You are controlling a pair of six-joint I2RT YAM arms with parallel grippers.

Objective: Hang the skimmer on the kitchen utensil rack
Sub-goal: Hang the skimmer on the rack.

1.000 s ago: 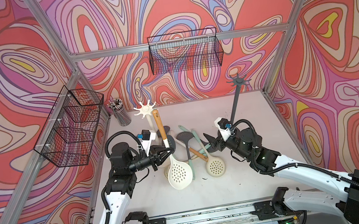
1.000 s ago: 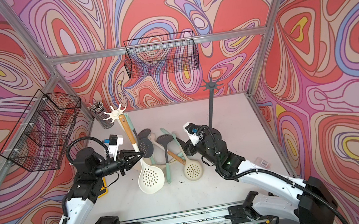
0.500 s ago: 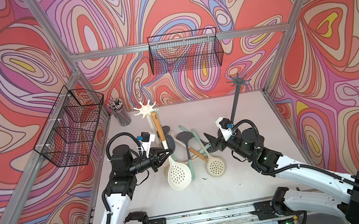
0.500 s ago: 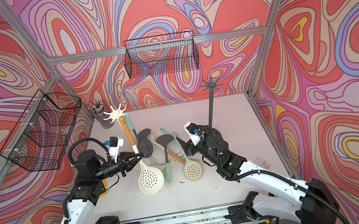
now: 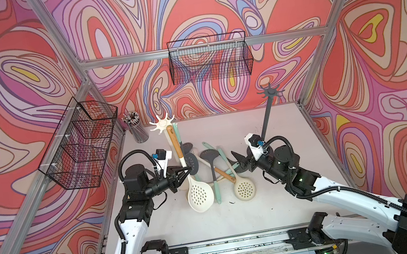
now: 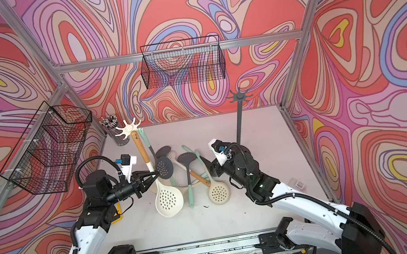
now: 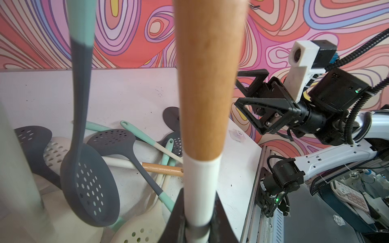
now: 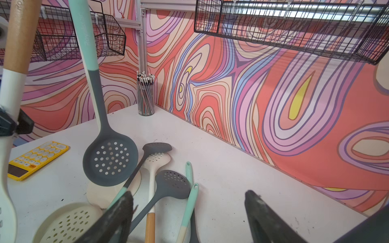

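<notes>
My left gripper is shut on the white neck of a cream skimmer, held upright above the table. Its wooden handle points up, and its tip sits right beside the star-shaped top of the white utensil rack at the back left. A dark grey skimmer with a mint handle hangs from that rack. My right gripper stands open over the pile of utensils, holding nothing.
Several loose utensils lie mid-table, among them a second cream skimmer. A black utensil rack stands back right. Wire baskets hang on the left wall and back wall. There is also a pencil cup and a yellow calculator.
The held skimmer's handle tip has shifted slightly left, closer to the white rack's top. The right arm has barely moved.
</notes>
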